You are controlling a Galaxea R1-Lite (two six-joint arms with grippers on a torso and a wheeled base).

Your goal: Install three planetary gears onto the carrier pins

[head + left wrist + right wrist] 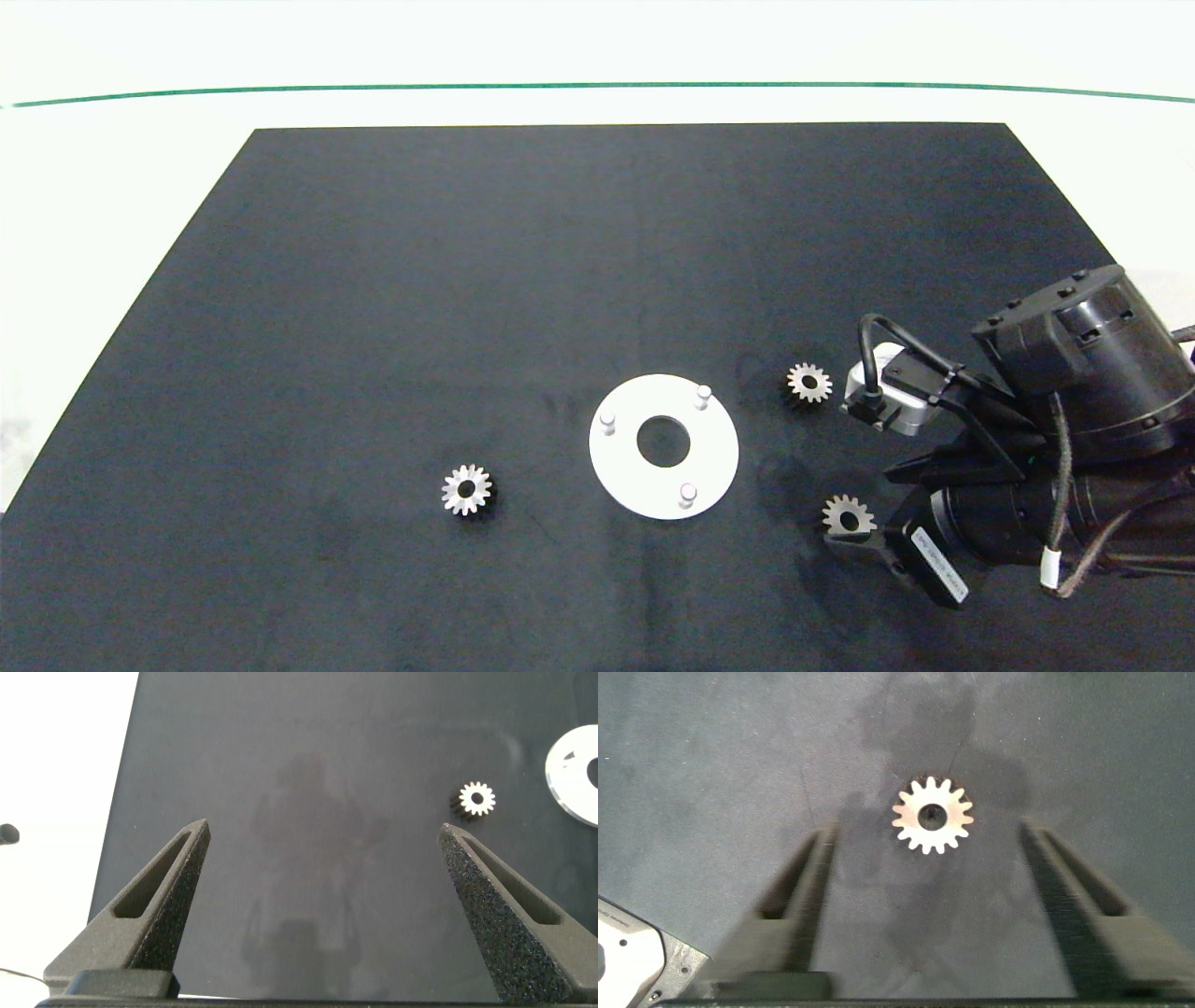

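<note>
Overhead, head view: white carrier disc (pixel 664 446) lies flat on the black mat (pixel 467 280), its three carrier pins (pixel 703 396) upright and all bare. Three planetary gears lie flat on the mat: one left of the disc (pixel 466 489), one right of the disc toward the far side (pixel 808 383), one right of the disc toward the near side (pixel 848 515). Right arm enters from the right edge; right gripper (pixel 854 541) sits over that near-side gear, partly covering it. Left arm not seen in this view. Left wrist view: left gripper (pixel 322 905) spread wide above bare mat, holding nothing; left-hand gear (pixel 476 799) and the disc's edge (pixel 570 779) visible beyond it. Right wrist view: right gripper (pixel 924 910) wide, fingers either side of the near-side gear (pixel 933 815), not touching it.
</note>
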